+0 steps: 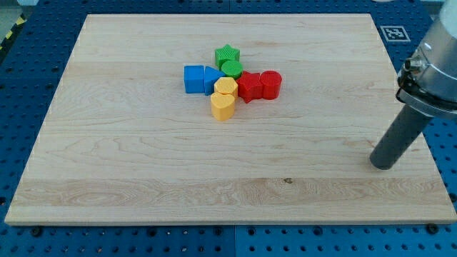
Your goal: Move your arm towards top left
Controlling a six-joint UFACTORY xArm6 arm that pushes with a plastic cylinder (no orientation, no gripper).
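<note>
My tip (383, 165) rests on the wooden board (143, 157) near the view's right edge, far to the right of and below the blocks. The blocks form one tight cluster at upper centre: a blue cube (193, 79) and a blue block (212, 78) on the left, a green star (227, 54) and a green cylinder (231, 68) at the top, a yellow block (226, 88) and a yellow hexagonal block (222, 106) at the bottom, a red star-like block (250, 86) and a red cylinder (270, 83) on the right.
The board lies on a blue perforated table (36, 50). A black-and-white marker tag (392, 32) sits beyond the board's top right corner. The arm's grey body (435, 68) hangs over the board's right edge.
</note>
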